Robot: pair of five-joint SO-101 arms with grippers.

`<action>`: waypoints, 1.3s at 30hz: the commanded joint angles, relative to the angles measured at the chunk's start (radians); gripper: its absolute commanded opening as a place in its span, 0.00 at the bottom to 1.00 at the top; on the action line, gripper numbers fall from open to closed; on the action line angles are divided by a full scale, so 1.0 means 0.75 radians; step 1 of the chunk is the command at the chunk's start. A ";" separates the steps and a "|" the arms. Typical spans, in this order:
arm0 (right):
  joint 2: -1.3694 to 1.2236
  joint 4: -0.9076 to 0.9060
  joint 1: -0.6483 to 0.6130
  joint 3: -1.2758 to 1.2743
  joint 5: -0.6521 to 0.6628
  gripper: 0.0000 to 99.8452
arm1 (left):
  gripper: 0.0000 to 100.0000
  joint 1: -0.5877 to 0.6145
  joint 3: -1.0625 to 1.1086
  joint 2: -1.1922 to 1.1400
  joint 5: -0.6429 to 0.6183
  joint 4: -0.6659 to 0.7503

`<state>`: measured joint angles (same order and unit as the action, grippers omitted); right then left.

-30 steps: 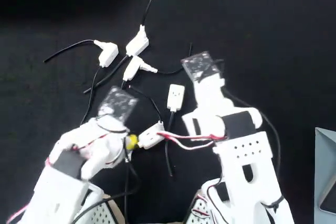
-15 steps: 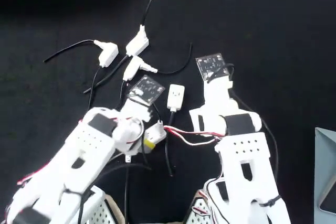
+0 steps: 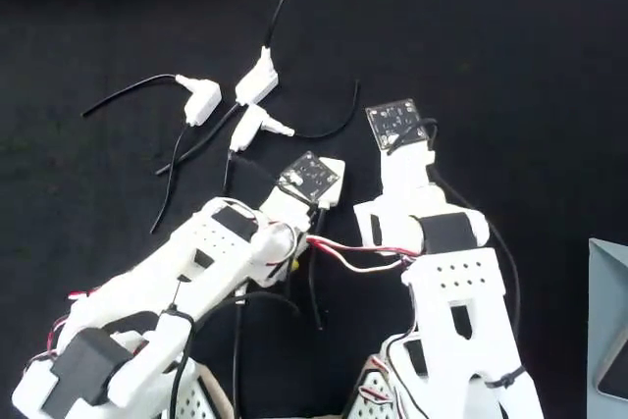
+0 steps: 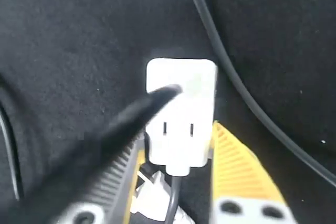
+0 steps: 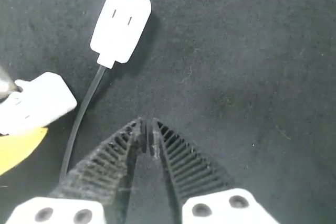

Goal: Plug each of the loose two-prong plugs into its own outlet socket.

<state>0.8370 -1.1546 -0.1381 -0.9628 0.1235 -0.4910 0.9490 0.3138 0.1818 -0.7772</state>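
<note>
Black cloth-covered table (image 3: 549,66), bearing all items. White left arm (image 3: 196,272), lying from the near left corner toward the table's middle. White right arm (image 3: 451,282), standing just beside it, its wrist board further out. Grey walled container (image 3: 608,321), at the right edge of the table, cut off by the high view; interior dark, contents not discernible. Left gripper (image 4: 191,111): one black ribbed finger and one yellow finger, closing on either side of a white two-slot socket block (image 4: 178,140), whose black cord runs back between the fingers. Its wrist view shows the two slots plainly; the right wrist view shows the same block (image 5: 34,100) from the side, with the yellow finger beneath it. A white face beyond the block in the left wrist view cannot be told as the same body or another. Right gripper (image 5: 147,129): two black ribbed fingers, tips drawn together on nothing, hanging over bare cloth. White flat outlet socket with two slots (image 5: 121,22), lying on the cloth near that gripper, its cord trailing past the fingers; in the high view it is partly hidden under the left wrist board. Three white plugs on black cords, already plugged into their sockets and well apart from both grippers: far plug (image 3: 257,80), left plug (image 3: 201,100), near plug (image 3: 250,127). Prongs too small to make out.
</note>
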 commanded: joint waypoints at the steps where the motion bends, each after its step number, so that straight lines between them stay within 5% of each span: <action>1: 0.021 0.018 0.016 0.007 0.000 0.01 | 0.09 0.009 -0.103 -0.002 0.012 0.016; 17: 0.013 0.020 0.012 -0.009 0.000 0.01 | 0.04 0.621 -0.686 -0.068 0.014 0.018; 26: 0.013 0.117 0.010 -0.077 0.000 0.01 | 0.26 0.664 -1.065 -0.538 -0.053 0.004; 39: 0.021 0.121 0.053 -0.062 0.000 0.01 | 0.28 0.572 -1.554 -0.538 -0.063 -0.706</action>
<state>0.8370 -1.0794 -0.1289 -1.0273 0.1235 0.0000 -0.0821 -0.1005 0.1358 -1.1500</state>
